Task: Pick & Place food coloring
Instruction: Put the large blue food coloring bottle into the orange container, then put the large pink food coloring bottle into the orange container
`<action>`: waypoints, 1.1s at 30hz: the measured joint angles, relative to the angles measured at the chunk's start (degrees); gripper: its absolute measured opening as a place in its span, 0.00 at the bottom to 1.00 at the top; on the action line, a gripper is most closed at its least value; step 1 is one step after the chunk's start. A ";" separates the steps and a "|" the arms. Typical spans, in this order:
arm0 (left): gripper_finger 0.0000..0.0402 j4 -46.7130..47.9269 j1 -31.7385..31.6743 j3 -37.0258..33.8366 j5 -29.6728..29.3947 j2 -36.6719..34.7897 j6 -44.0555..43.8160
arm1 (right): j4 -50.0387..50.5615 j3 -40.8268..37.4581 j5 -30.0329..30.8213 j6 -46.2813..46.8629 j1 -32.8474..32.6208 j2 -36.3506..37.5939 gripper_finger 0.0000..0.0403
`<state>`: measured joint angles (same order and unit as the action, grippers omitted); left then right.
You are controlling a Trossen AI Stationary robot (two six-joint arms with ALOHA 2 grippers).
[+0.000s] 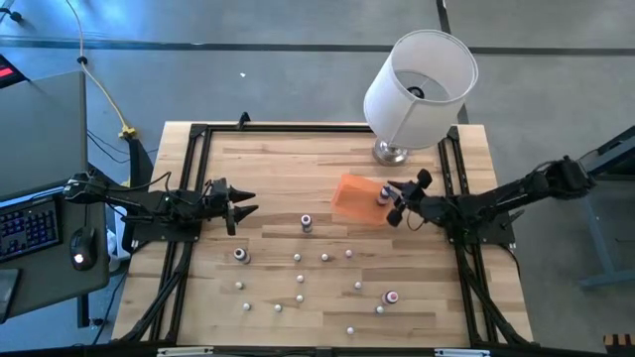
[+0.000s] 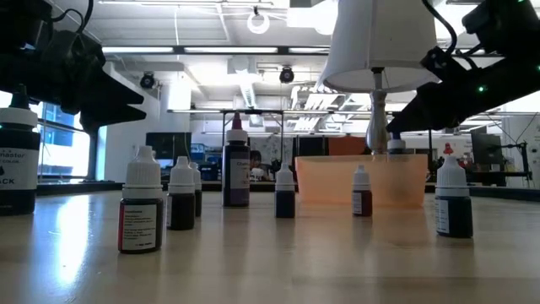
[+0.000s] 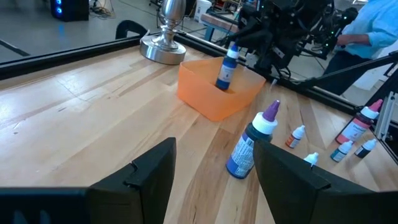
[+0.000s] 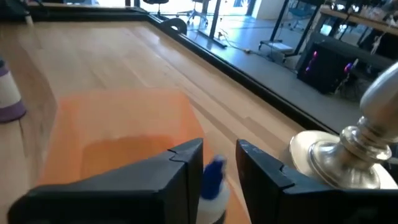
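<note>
The right gripper [image 1: 394, 202] hangs over the orange tray [image 1: 349, 197]; its fingers stand slightly apart around a blue bottle [image 3: 227, 67], and I cannot tell whether they grip it. The left gripper [image 1: 241, 203] waits open. Other food coloring bottles [image 1: 298, 259] stand on the table [image 1: 298, 159]. One label reads "MASTER" [image 2: 15, 160].

Blue bottle [image 4: 213, 180] blurred, perhaps falling; lamp [image 4: 348, 146] cut off.

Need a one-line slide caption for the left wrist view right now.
Right gripper over the orange tray, a blue bottle upright inside; another blue bottle stands nearer on the table.
</note>
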<state>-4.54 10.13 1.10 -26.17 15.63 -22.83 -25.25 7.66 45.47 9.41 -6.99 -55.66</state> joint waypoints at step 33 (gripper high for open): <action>0.53 0.02 0.00 0.00 1.07 0.00 -4.64 | -23.79 0.20 -63.00 -5.15 -16.91 2.46 0.27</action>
<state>-4.51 10.13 1.10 -25.10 15.62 -27.46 -49.04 7.86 -17.53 4.26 -23.90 -53.20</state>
